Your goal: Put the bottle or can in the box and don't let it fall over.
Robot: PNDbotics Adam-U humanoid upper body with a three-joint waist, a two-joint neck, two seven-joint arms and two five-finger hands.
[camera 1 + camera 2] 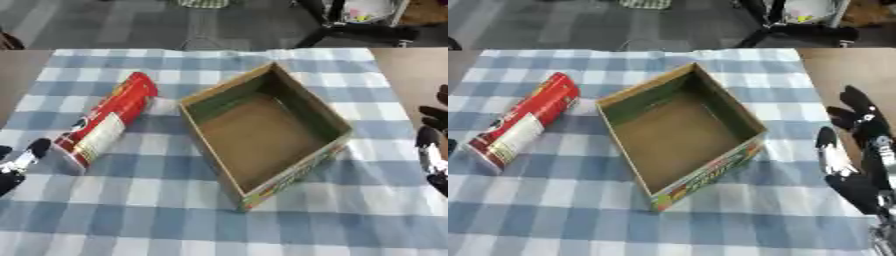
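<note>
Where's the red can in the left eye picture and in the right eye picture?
Left eye view: the red can lies on its side, left of centre.
Right eye view: the red can lies nearer the left edge.
Shared landmark: the open cardboard box, just right of the can in both.
</note>
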